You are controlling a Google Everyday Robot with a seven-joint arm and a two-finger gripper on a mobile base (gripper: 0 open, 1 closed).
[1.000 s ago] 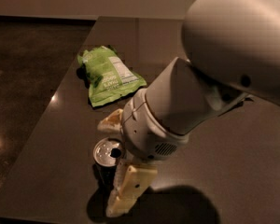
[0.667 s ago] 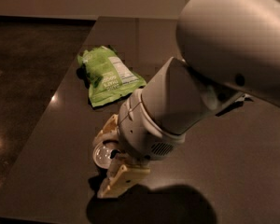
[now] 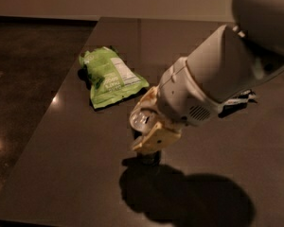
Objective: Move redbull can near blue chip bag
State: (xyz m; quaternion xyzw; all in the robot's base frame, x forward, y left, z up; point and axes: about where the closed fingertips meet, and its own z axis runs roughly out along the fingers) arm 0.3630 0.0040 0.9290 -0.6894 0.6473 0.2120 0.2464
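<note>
End effector pinches redbull can: dark body, silver top. No brand text is legible. Green bag at far left has an unreadable white label.

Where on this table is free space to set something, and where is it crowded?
Free: the near-left table, bordered by the green bag, the redbull can and the front edge; the strip behind the green bag. Crowded: the middle, where the gripper holds the can beside the green bag; the arm hides most of the blue chip bag.

gripper clasps redbull can, table centre | green bag just beyond | blue chip bag right
</note>
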